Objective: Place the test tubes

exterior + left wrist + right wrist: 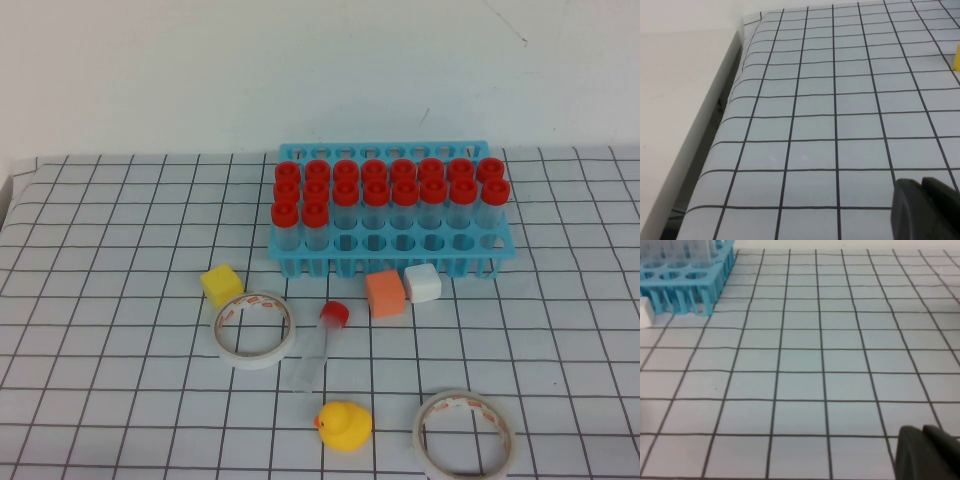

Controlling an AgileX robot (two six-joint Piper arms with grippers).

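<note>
The left fingers [920, 192] are pressed shut with nothing between them, poised low over bare grid-lined bench [815, 125] near its outer edge. Far ahead of them only a sliver of the yellow block [957, 56] shows. The right fingers [920, 437] are likewise closed tight and empty, over open bench. Well ahead of them and off to one side stands the corner of the blue rack [685, 277], with a bit of the white block [644, 312] just in front of it.

Neither pair of fingers reaches into the high view, so everything there lies well apart from both.

The loose tube [312, 358] lies flat on the bench, its red cap [334, 313] pointing toward the rack [440, 264] and its clear end toward the rubber duck [345, 426]. It lies just beside a tape roll [222, 335], though whether they touch I cannot tell. The rack holds upright red-capped tubes [375, 192] (two full rows, plus two more at one end of the next row), and its nearest holes are open.

An orange block [385, 293] and the white block [423, 283] sit side by side against the rack's front, while the yellow block [222, 284] sits near the tape roll's far side. A second tape roll [422, 432] lies near the duck.
</note>
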